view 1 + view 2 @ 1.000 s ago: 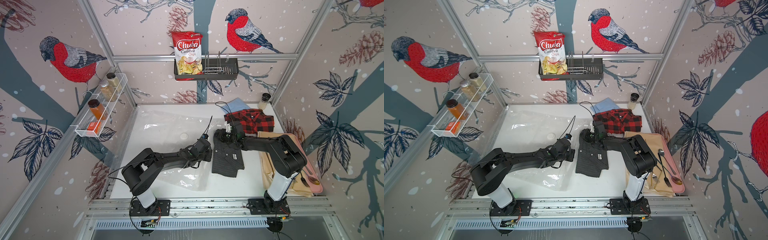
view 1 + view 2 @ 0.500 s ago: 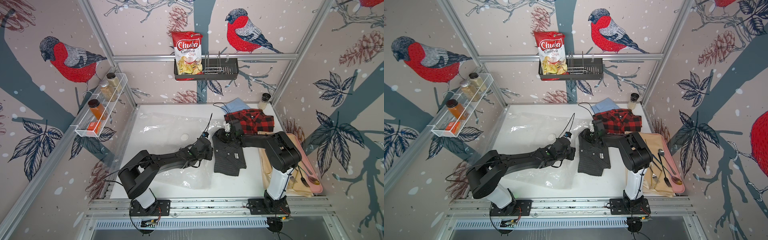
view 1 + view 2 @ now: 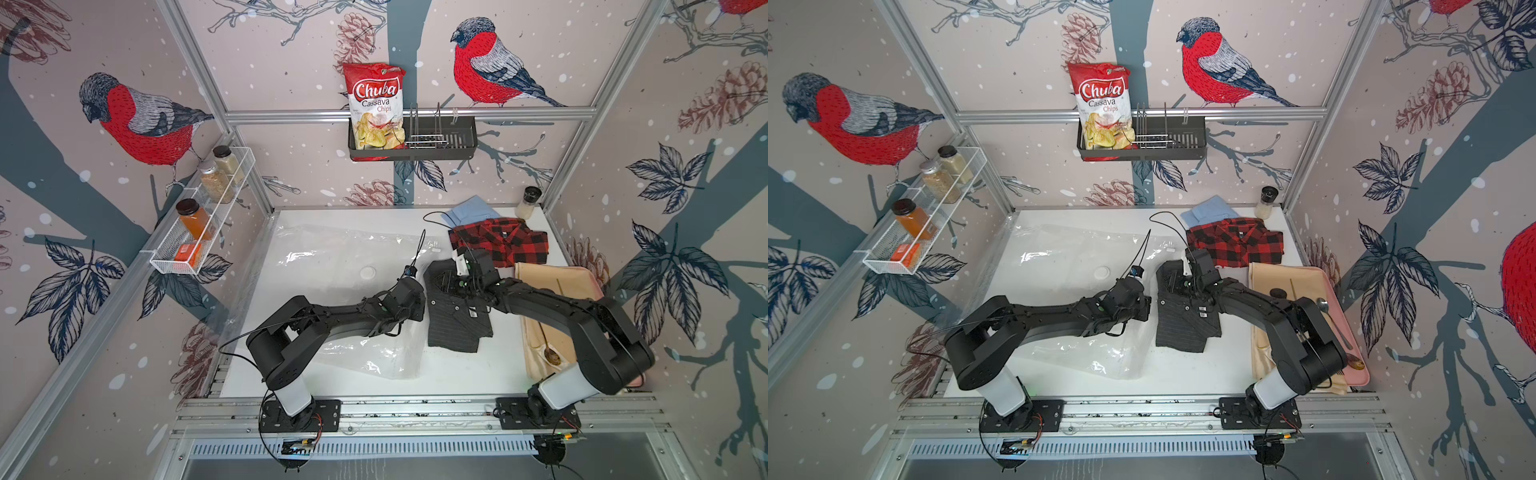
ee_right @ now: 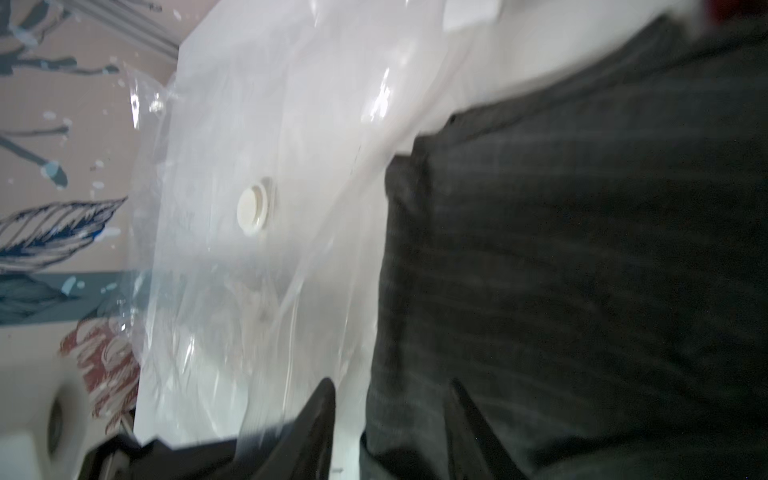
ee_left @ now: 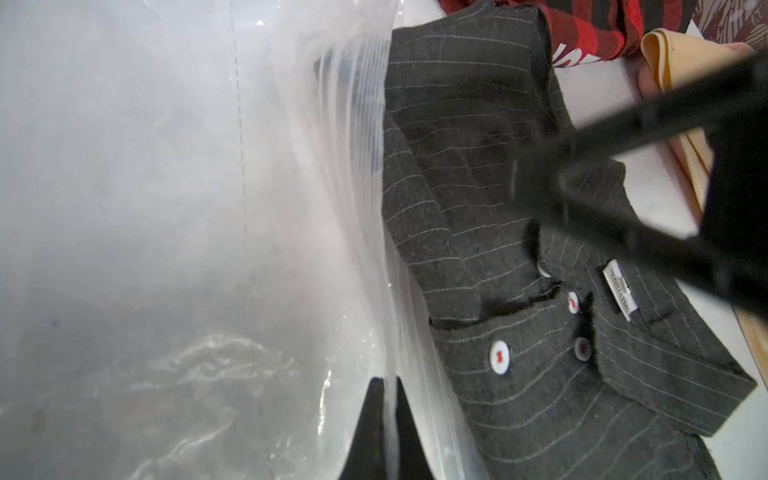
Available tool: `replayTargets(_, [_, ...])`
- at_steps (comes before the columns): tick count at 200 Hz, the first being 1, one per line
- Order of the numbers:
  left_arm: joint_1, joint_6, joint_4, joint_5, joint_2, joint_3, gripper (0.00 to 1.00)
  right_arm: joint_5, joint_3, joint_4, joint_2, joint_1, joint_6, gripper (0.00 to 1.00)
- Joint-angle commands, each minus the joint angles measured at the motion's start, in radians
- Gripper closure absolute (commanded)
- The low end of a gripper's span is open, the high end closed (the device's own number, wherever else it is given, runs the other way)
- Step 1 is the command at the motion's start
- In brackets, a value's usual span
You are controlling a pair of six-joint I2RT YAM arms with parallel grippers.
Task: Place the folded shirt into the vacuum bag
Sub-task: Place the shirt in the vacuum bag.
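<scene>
Currently: dark grey pinstriped folded shirt [image 3: 455, 320] lies flat on white table [image 3: 457, 374], outside clear crinkly plastic vacuum bag [image 3: 332, 257], just beside its zip-seal mouth. Left gripper [image 5: 386, 384] clenched on that mouth edge, plastic pinched between fingers. Right gripper [image 4: 392, 388] at shirt's collar end, jaws parted, shirt edge between them; contact blurred. Round white valve [image 4: 253, 205] on bag top.
</scene>
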Motion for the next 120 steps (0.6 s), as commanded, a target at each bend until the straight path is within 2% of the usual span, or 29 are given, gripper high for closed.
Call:
replayTargets(1, [-0.002, -0.010, 0.051, -0.026, -0.007, -0.010, 1.00, -0.080, -0.066, 0.028, -0.052, 0.045, 0.018, 0.63])
replayTargets(43, [-0.005, -0.022, 0.074, -0.023, -0.005, -0.021, 1.00, -0.134, -0.148, 0.112, -0.120, 0.139, 0.137, 0.73])
replayTargets(69, [-0.007, -0.023, 0.072, -0.035, -0.004, -0.024, 1.00, -0.097, -0.153, 0.100, -0.100, 0.210, 0.172, 0.75])
replayTargets(120, [-0.007, -0.027, 0.077, -0.054, -0.023, -0.042, 1.00, -0.010, -0.190, 0.129, -0.011, 0.280, 0.225, 0.83])
